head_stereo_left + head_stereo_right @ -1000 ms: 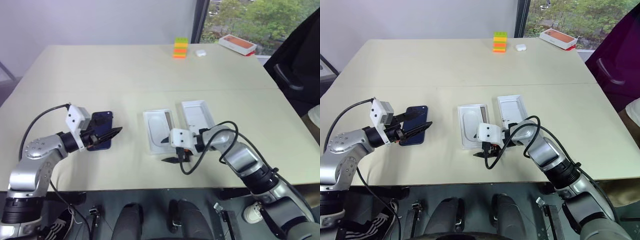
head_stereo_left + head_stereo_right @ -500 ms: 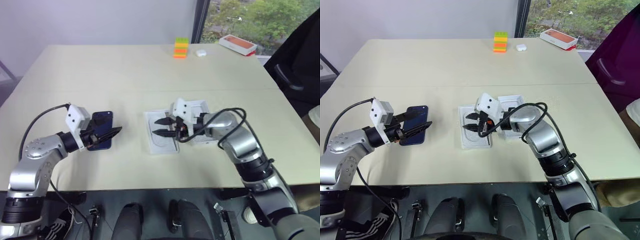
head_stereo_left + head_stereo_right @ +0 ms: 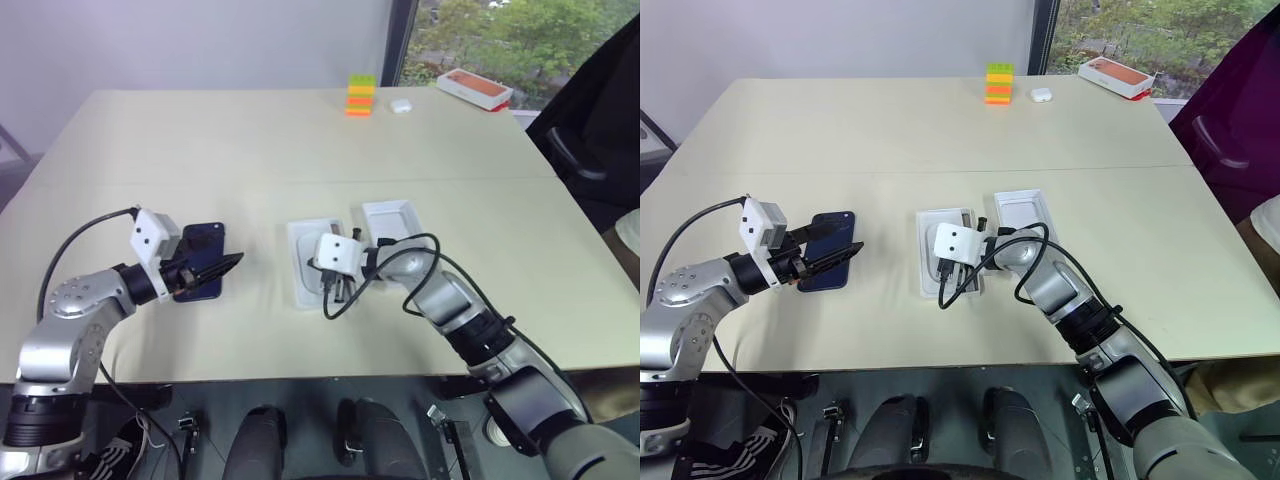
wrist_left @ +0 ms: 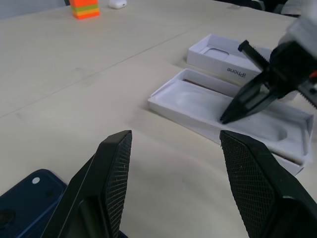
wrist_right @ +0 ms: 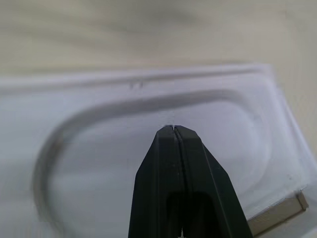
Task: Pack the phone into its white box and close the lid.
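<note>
The dark blue phone point(image 3: 203, 262) lies flat on the table at the left. My left gripper point(image 3: 232, 263) hovers well above it, the fingers reaching past its right edge, open and holding nothing; the left wrist view shows a corner of the phone point(image 4: 29, 198) below the fingers. In the middle stands the white box point(image 3: 294, 250) with a thin white insert point(image 4: 198, 99) lying in it. My right gripper point(image 5: 173, 129) is shut and empty, and its tip points down into the insert's oval recess. Right of the box lies the lid point(image 3: 393, 225), white inside facing up.
At the table's far edge stand a stack of coloured blocks point(image 3: 361, 96), a small white case point(image 3: 401, 104) and an orange-topped box point(image 3: 476, 89). A dark chair point(image 3: 590, 130) stands off the table's right side. My right arm's cable point(image 3: 345, 300) loops over the box's near end.
My right gripper has shut. It swung from the table in front of the box up over the insert and now points down into its recess. The left arm and phone stayed still.
</note>
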Controlling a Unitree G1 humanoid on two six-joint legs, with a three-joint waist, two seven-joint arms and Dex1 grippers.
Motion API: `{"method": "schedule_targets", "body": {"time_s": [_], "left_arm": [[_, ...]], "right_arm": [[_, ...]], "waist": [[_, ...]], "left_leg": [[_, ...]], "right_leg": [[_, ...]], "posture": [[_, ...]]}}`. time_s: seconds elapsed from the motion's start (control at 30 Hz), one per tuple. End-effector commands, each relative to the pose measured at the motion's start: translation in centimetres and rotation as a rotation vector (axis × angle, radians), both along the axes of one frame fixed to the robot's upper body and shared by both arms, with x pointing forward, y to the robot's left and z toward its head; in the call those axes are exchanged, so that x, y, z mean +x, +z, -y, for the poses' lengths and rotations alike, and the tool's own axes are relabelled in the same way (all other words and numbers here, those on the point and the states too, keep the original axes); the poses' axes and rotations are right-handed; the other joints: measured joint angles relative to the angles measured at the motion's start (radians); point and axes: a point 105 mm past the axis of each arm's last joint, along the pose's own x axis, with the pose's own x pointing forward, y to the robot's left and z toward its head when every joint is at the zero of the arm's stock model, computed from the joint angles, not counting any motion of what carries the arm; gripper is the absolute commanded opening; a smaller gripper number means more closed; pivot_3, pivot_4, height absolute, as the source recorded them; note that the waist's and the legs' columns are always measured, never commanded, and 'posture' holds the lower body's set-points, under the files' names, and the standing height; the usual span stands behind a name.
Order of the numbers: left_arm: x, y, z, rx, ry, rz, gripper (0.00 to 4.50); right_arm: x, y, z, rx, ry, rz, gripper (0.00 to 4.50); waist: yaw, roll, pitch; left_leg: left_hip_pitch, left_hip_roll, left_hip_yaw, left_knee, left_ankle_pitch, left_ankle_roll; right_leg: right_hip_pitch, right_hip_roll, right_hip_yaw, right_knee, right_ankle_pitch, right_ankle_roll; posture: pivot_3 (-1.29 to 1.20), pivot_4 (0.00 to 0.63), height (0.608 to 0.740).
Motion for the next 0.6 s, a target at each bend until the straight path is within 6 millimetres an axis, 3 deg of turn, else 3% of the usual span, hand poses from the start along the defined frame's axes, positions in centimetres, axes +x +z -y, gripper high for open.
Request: {"method": "schedule_targets", "body": {"time_s": [0.03, 0.43, 0.6], "left_arm": [[-0.1, 0.9, 0.3, -0.003, -0.005, 0.039, 3.0], [-0.1, 0.9, 0.4, -0.004, -0.007, 0.042, 3.0], [-0.1, 0.9, 0.5, -0.007, -0.01, 0.041, 3.0]], "right_arm": [[0.6, 0.8, 0.1, -0.05, 0.006, 0.084, 0.04], [0.2, 0.8, 2.0, -0.14, 0.022, 0.086, 0.04], [0.3, 1.0, 1.6, -0.107, 0.007, 0.074, 0.04]], "waist": [[0.0, 0.0, 0.0], [0.001, 0.0, 0.0], [0.001, 0.0, 0.0]], "left_leg": [[0.0, 0.0, 0.0, 0.0, 0.0, 0.0], [0.0, 0.0, 0.0, 0.0, 0.0, 0.0], [0.0, 0.0, 0.0, 0.0, 0.0, 0.0]], "right_leg": [[0.0, 0.0, 0.0, 0.0, 0.0, 0.0], [0.0, 0.0, 0.0, 0.0, 0.0, 0.0], [0.0, 0.0, 0.0, 0.0, 0.0, 0.0]], "posture": [[0.0, 0.15, 0.74], [0.0, 0.15, 0.74], [0.0, 0.15, 0.74]]}}
